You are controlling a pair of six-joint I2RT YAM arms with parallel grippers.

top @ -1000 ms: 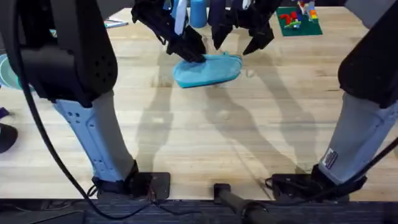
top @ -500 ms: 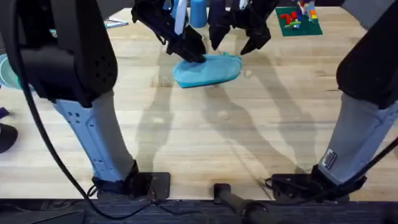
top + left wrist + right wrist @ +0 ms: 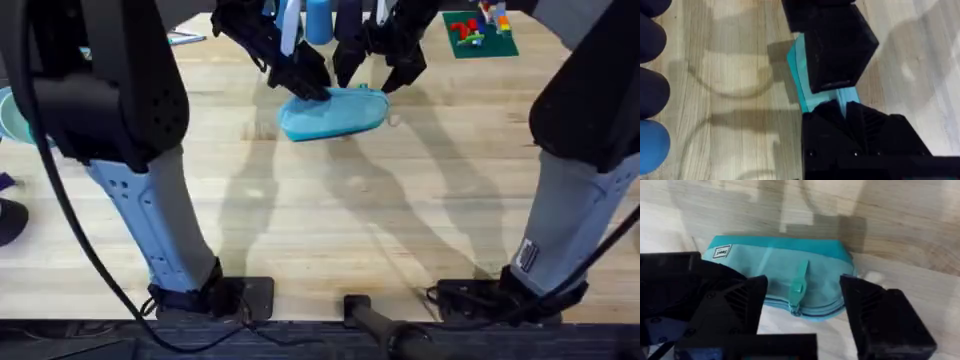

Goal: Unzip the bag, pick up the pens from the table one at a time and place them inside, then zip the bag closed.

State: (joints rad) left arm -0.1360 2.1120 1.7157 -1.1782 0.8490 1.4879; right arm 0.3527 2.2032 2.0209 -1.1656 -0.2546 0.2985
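Observation:
The light-blue bag is held above the far middle of the wooden table. My left gripper is shut on the bag's left end; in the left wrist view a strip of the bag runs between the closed tips of that gripper. My right gripper stands open over the bag's right end. Seen from the right wrist, the gripper straddles the bag, and the zipper pull lies between its fingers, untouched. The pens are out of view.
Blue cylinders stand just behind the bag. At the back right is a green plate with toy bricks. A teal dish shows at the left edge. Bare wood stretches in front of the bag.
The right gripper has shifted a little left toward the bag's right end, its fingers slightly closer together. The left gripper and the bag have stayed put.

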